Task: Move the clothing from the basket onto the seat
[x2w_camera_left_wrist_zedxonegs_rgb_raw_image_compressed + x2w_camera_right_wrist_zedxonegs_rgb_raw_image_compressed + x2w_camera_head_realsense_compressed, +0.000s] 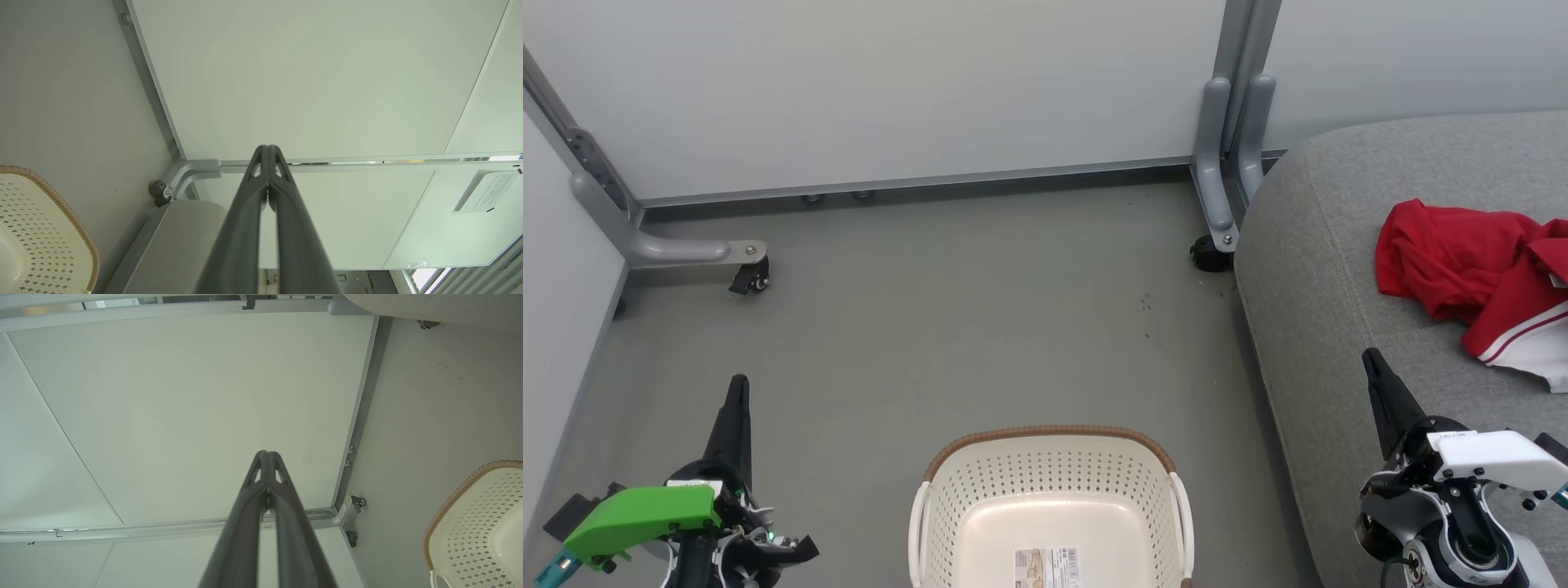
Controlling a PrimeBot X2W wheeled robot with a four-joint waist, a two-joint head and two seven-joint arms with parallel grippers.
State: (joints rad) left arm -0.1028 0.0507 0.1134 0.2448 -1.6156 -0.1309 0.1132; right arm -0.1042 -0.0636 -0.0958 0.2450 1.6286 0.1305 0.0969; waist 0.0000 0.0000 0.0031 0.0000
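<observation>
Nearest the camera, at the lower left of the head view, the left pincer [738, 390] is seen rising from a bright green housing. Its two long dark fingers are pressed together into one point, and nothing is held between them. At the lower right, the right pincer [1372, 365] is seen above a white housing. It is likewise closed tight and empty, and its tip is outlined against the near edge of the seat. In each wrist view the two fingers are shown meeting at the tip.

Between the two arms, at the bottom centre, the laundry basket [1045, 431] is set on the floor [980, 327]. The basket is cream-white and perforated, with a brown woven-look rim and white side handles. Its smooth bottom is exposed, and a printed paper label [1046, 567] is stuck there. The floor is dull grey and marked with a few dark specks.

Further off, along the right side, the seat [1319, 269] is seen: a large light grey upholstered cushion with a rounded corner and a stitched seam. The clothing is laid on top of it, well apart from the basket. The plain red garment [1445, 249] is crumpled in a heap. Touching it on the right is the red garment with white panels [1523, 331] and thin stripe trim, partly cut off by the picture's edge.

Farthest away, pale partition panels [890, 90] are held in grey metal frames. The frames' feet are fitted with small black casters [752, 280] that rest on the floor.
</observation>
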